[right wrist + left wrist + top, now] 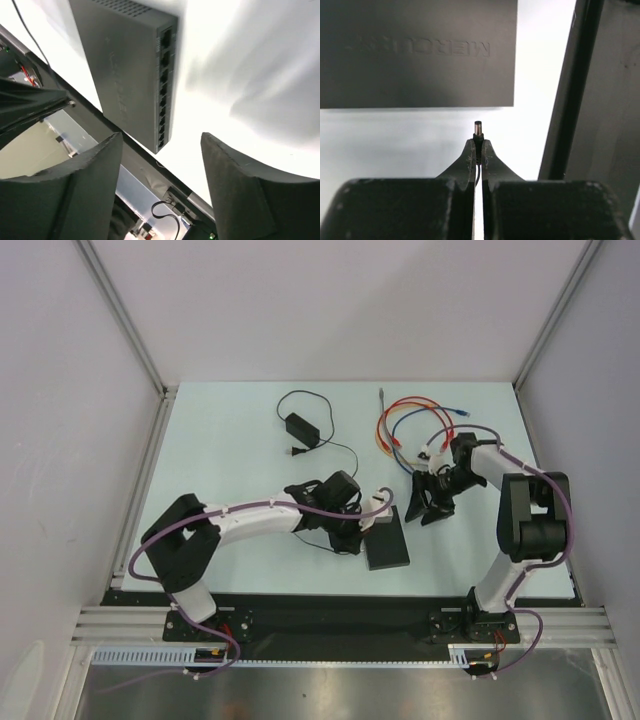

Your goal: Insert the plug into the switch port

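A smooth, pale table (230, 440) sits inside plain white walls edged with aluminium rails. At the upper left of centre in the top view lies a small black power adapter (300, 427) with a thin looping cord.

Below it, near the middle, the left gripper (345, 512) is pinched tight on the plug (478, 129), a slim cylindrical metal barrel that stands up out of the tapered fingertips (469, 156). In the left wrist view the tip is just off the lower right corner of the switch (420, 50), not touching it. The switch is a flat, matte black rectangular box with raised lettering on its top (it reads upside down there).

From the right wrist, one narrow edge of the box shows a row of sockets (164, 85), square and evenly spaced; which one takes the plug cannot be told.

At the right of the top view the right gripper (435, 498) hangs with its broad black fingers (85, 190) spread wide, nothing between them. Above it lies a tangle of red, orange and blue cables (410, 420).
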Robot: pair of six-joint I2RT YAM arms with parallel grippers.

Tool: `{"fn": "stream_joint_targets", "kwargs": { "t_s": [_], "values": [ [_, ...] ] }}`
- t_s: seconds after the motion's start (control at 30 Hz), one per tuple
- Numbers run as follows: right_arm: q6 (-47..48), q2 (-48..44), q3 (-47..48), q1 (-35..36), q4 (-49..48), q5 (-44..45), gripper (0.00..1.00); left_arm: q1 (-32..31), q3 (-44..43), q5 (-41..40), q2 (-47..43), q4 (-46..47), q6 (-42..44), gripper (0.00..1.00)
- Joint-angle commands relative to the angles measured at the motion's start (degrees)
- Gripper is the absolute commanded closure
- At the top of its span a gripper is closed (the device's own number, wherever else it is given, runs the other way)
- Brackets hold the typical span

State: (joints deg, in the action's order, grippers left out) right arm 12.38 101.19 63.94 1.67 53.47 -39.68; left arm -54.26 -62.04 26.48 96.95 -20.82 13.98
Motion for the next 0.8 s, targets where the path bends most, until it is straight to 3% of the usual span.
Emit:
{"fn": "stream_joint_targets", "kwargs": {
  "t_s": [0.0, 0.13, 0.5, 0.77],
  "values": [
    [1.1, 0.8, -0.8, 1.7, 2.1, 0.3, 0.33, -1.0, -1.8, 2.4, 1.0, -4.2, -3.0, 1.0],
    [0.7, 4.4, -0.9, 4.4, 2.1, 1.0, 0.42, -1.8, -2.5, 1.5, 2.5, -5.8, -6.9, 1.0],
    [0.1, 7.6, -1.0, 9.2, 1.6, 1.9, 0.46, -3.0, -5.7, -0.5, 6.8, -7.0, -12.0, 1.0],
    [-3.0, 10.3, -0.5, 11.2, -0.8, -1.2, 0.51, -1.7, -2.9, -3.5, 4.1, -5.3, -13.0, 1.0]
  ]
}}
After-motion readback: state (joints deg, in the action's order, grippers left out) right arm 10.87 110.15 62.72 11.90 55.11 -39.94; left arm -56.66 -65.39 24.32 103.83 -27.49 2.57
